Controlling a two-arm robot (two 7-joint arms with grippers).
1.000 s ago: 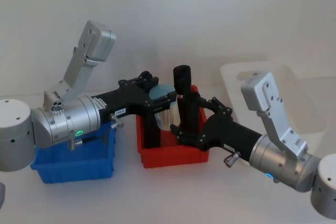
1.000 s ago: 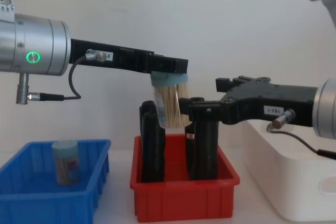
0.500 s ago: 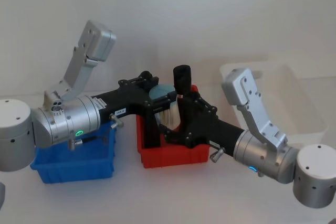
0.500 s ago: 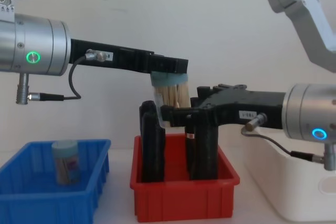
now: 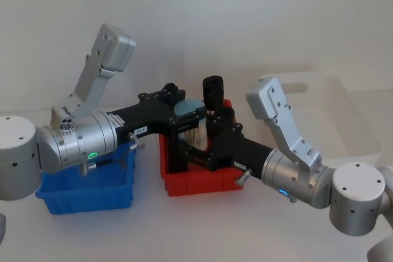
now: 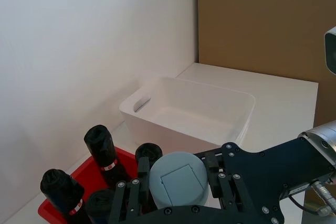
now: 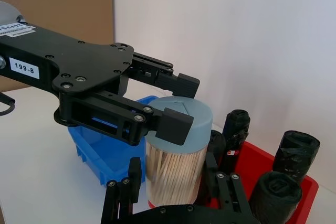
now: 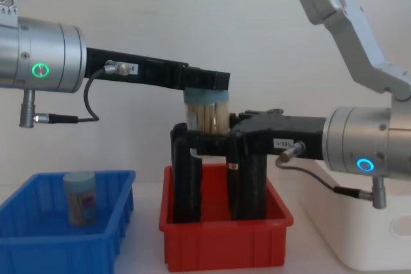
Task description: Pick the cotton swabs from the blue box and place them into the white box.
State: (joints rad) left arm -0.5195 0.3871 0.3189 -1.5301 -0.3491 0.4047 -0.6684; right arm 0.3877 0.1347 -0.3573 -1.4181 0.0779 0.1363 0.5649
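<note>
One tub of cotton swabs (image 5: 187, 106) hangs over the red bin's (image 5: 202, 185) left half, its lid pinched in my left gripper (image 5: 189, 116). Chest view: my right gripper (image 8: 207, 142) straddles its body, jaws spread; a second tub (image 8: 81, 198) stands in the blue box (image 8: 38, 248).

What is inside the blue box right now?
One cotton swab tub stands upright in the blue box. In the head view the left arm covers much of its floor, so others could be hidden.

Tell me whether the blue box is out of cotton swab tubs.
No, one cotton swab tub stands upright in the blue box, while the left hand holds a second tub over the red bin.
</note>
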